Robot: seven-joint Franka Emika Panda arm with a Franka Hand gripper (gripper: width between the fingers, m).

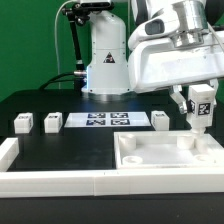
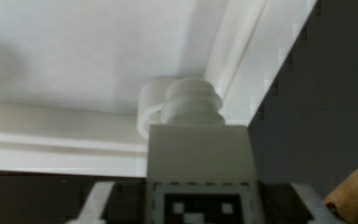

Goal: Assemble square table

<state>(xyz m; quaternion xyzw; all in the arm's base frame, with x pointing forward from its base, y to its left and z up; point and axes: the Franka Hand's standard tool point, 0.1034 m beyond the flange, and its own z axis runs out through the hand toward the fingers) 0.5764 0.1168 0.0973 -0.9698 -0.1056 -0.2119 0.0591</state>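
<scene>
One leg [image 1: 200, 118] of the four is off the table, clamped upright between the closed jaws of the gripper [image 1: 200, 100] with its tag facing the room. It hangs over the far corner of the square tabletop [image 1: 160, 155] on the exterior view's right. That slab lies rim-up just behind the long rail [image 1: 50, 182]. The three loose legs [image 1: 52, 121] lie in a row on either side of the marker board [image 1: 100, 120], well apart from the work. Principal risk: the wrist view shows the leg's rounded lower end [image 2: 179, 100] close against the inner rim at the corner. If it comes down off-centre it would likely ride on the rim wall rather than seat. Whether it already touches the slab I cannot tell. Second risk: nothing visibly holds the slab down, so a sideways push or a twist from the leg could skate it along the rail. Third: the grip sits high on the leg, so a bump against the rim might tilt it between the fingers. Pose: the arm [image 1: 175, 55] reaches in from above on the exterior view's right, wrist tilted off straight down, and the leg is near vertical.
</scene>
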